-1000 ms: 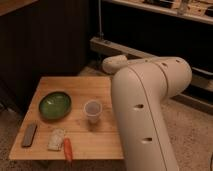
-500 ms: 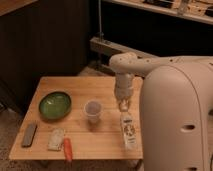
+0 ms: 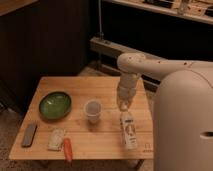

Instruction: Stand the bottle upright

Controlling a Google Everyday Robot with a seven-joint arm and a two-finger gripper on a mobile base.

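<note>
The bottle [image 3: 128, 130] stands upright on the wooden table [image 3: 107, 87], near the front right edge, its cap end at the top. It is clear-whitish with a pale label and greenish print. My gripper [image 3: 123, 104] hangs from the white arm [image 3: 131, 75] just above the bottle's top, to the right of the cup. I cannot tell whether it touches the bottle.
A translucent white cup [image 3: 92, 110] stands upright mid-table, left of the bottle. A green bowl [image 3: 55, 104] sits at the left. A dark flat bar [image 3: 29, 135], a pale packet [image 3: 56, 139] and a red-orange tube [image 3: 67, 149] lie along the front left edge. My white body [image 3: 185, 125] fills the right side.
My arm has swung out of the foreground, uncovering the table's right side and the upright bottle. The gripper now hangs over the bottle's top.
</note>
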